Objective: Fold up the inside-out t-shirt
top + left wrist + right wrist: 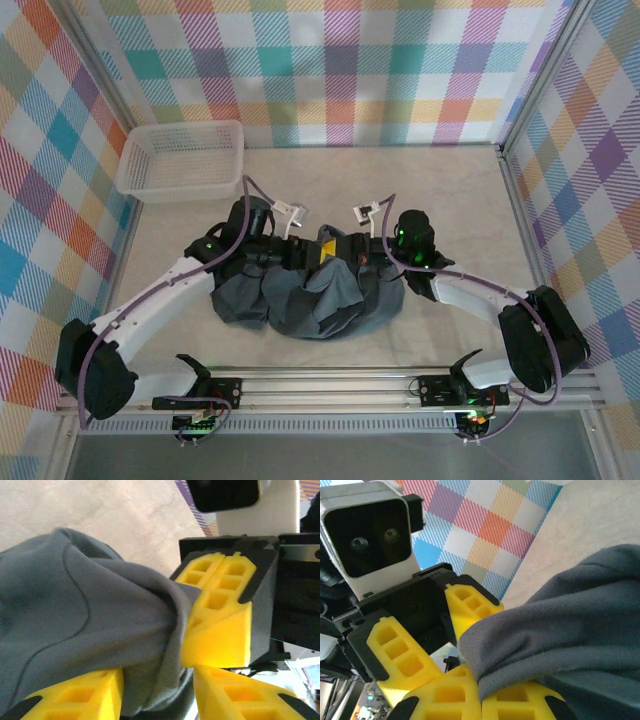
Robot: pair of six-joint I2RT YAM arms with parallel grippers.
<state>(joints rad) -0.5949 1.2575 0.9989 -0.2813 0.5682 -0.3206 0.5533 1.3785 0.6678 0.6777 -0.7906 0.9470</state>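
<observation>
The inside-out t-shirt is a dark slate-grey bundle at the table's centre, lifted at its far edge where both grippers meet. My left gripper comes in from the left. Its yellow jaws stand partly apart, closing on a thick fold of the cloth. My right gripper comes in from the right. It is shut on a thin edge of the cloth. The right gripper's fingers press against the left one's. The left gripper's fingers show just behind the pinched edge.
A white mesh basket stands at the back left, apart from the shirt. Bare table lies behind and to the right of the arms. Checked walls close in three sides, with the metal rail along the near edge.
</observation>
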